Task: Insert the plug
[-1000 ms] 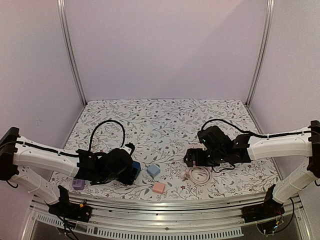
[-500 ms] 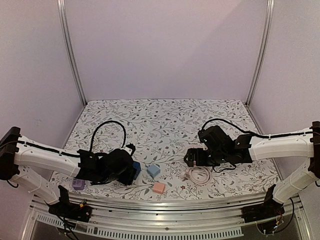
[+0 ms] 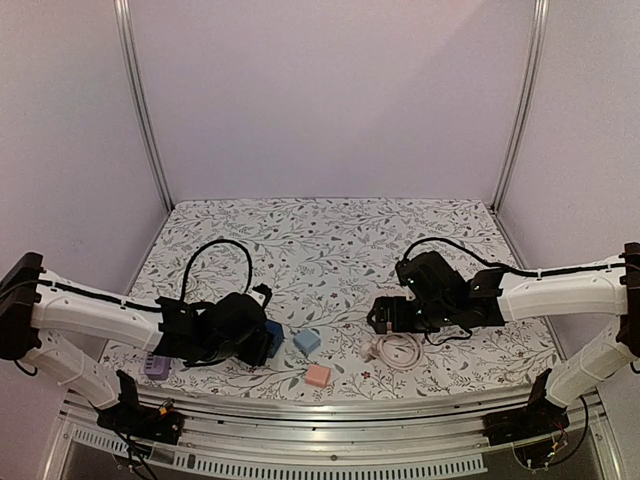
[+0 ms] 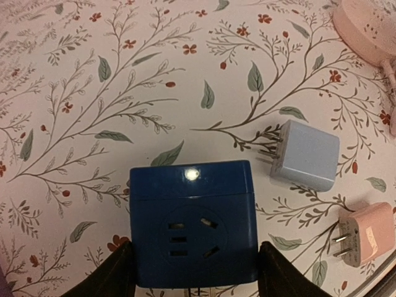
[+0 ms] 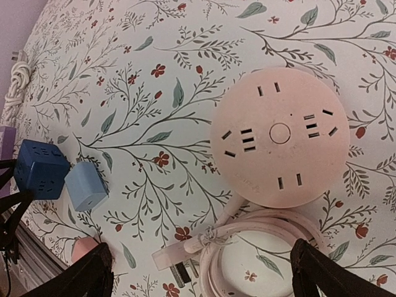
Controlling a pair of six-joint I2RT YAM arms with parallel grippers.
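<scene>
A dark blue socket cube sits on the flowered cloth, its socket face toward the left wrist camera. My left gripper is closing on it, one finger against each side; the top view shows the cube at the gripper's tip. A light blue plug adapter and a pink one lie just to the right, prongs pointing left. My right gripper hangs open above a coiled pink cable whose plug lies between its fingers, untouched.
A round pink power strip lies beyond the coil. A purple block sits at the near left edge, behind my left arm. The light blue adapter and the pink adapter lie between the two grippers.
My left gripper's jaws have narrowed onto the blue socket cube. The right arm has hardly moved.
</scene>
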